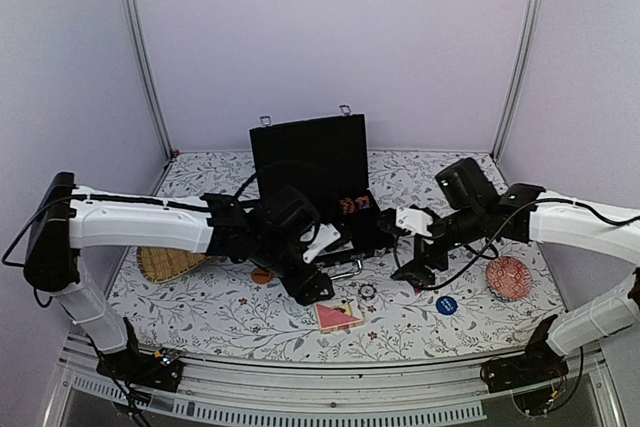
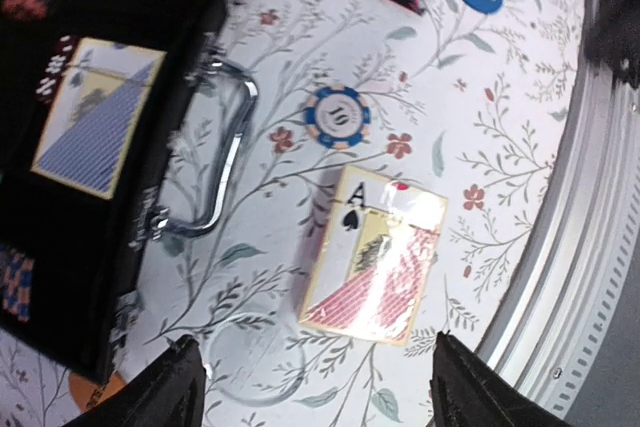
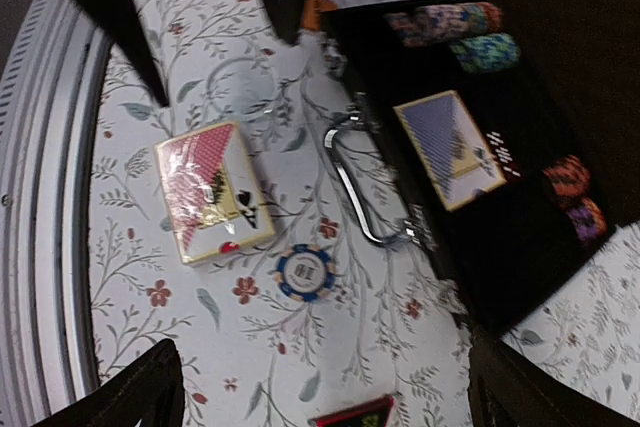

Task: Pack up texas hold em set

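Open black briefcase-style case [image 1: 310, 162] sits mid-tabletop, far side; the left arm [image 1: 140, 222] hides its near-left corner. Just near of it lies a red-backed card deck [image 2: 375, 257]. Both left fingers [image 2: 170, 392] and right fingers [image 3: 130, 392] wide, empty. Surface: floral-print tabletop [image 1: 420, 322]; lilac walls [image 1: 330, 37].

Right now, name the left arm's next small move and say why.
Probably lower the left hand straight onto the red card deck and close on it. The deck lies flat on the table, outside the case, just ahead of the hand's open fingers, while the blue deck already sits inside.
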You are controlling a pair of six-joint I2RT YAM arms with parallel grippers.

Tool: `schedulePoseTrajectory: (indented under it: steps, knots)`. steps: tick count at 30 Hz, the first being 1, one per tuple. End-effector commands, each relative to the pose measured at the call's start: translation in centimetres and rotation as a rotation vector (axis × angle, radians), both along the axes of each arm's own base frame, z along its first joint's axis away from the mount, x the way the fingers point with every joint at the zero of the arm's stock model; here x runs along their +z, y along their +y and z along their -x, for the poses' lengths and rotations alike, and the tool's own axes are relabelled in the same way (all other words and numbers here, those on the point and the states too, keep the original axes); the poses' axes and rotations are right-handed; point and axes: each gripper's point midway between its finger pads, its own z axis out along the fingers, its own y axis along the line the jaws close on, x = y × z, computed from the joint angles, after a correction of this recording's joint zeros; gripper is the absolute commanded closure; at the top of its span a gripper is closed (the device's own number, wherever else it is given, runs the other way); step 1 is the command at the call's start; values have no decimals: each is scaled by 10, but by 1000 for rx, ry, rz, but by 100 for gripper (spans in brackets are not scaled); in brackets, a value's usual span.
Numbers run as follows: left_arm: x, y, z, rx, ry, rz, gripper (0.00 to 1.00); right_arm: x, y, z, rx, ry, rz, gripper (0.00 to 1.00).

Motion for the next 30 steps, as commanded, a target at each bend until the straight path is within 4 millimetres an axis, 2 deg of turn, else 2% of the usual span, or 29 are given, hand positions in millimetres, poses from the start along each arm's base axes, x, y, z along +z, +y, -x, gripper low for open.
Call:
schedulePoseTrajectory:
  steps: [1,3,6,7,8,10,13,20,23,25,27,30]
  knots:
    - [-41,-22,40,-207,48,-168,22,42,-55,-51,-307,-154,-137,1]
    - [-57,-29,47,-246,52,-234,22,40,-76,-59,-382,-104,-164,1]
    - [-71,-40,50,-277,52,-282,19,34,-88,-52,-385,-16,-243,1]
    - [-71,-44,50,-279,50,-282,19,34,-94,-52,-394,-25,-244,0]
    - [-83,-44,51,-283,66,-307,18,40,-100,-57,-412,-61,-243,0]
    - [-88,-47,50,-283,72,-313,16,50,-107,-61,-430,-93,-268,0]
    - [-93,-49,48,-282,72,-322,15,46,-109,-62,-437,-94,-259,0]
    - [-94,-49,37,-259,30,-349,15,41,-108,-63,-424,-85,-248,1]
    - [-82,-51,29,-252,-10,-337,15,37,-108,-63,-423,-77,-239,1]
    - [-66,-52,19,-239,-68,-315,15,35,-108,-63,-421,-73,-235,2]
    - [-60,-53,20,-260,-50,-283,14,34,-107,-63,-419,-68,-233,2]
    - [-74,-45,27,-281,47,-298,13,33,-106,-63,-413,-59,-233,2]
